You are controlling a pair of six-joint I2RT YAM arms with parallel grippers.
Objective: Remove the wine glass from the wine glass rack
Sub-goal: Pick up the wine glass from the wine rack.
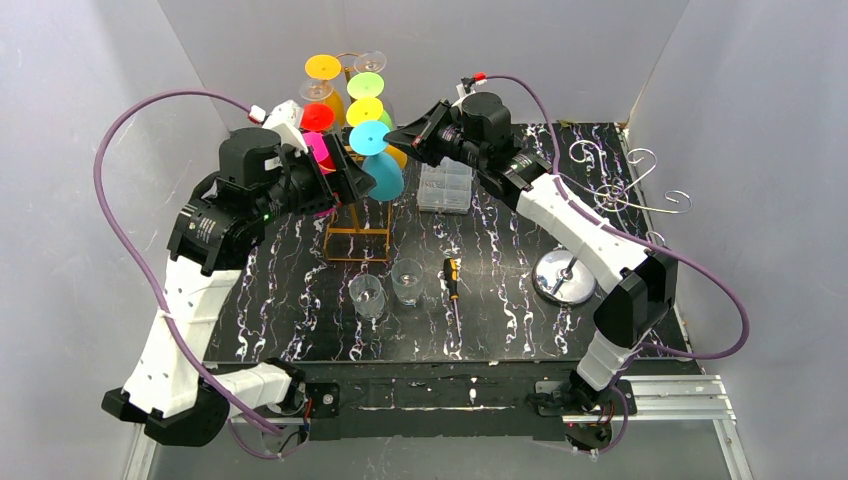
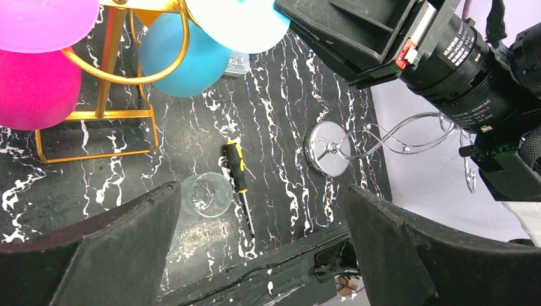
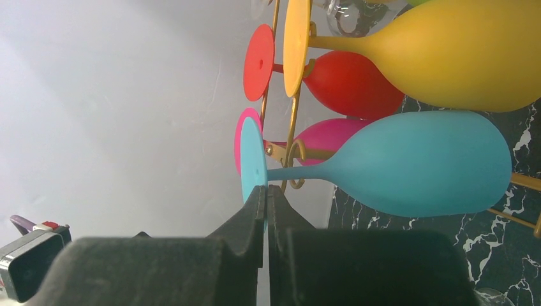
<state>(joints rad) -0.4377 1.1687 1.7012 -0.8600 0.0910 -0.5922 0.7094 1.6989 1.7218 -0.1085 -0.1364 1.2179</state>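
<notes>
The gold wine glass rack stands at the back of the table with several coloured glasses hung bowl-down. My right gripper is shut on the rim of the foot of the turquoise wine glass, which hangs bowl-down with its stem beside a gold hook. In the top view the right gripper sits at that glass's foot. My left gripper stands wide open just left of the turquoise bowl. Nothing lies between the fingers.
Yellow, red and pink glasses hang close around the turquoise one. On the table are two clear tumblers, a screwdriver, a clear plastic box and a silver rack at the right.
</notes>
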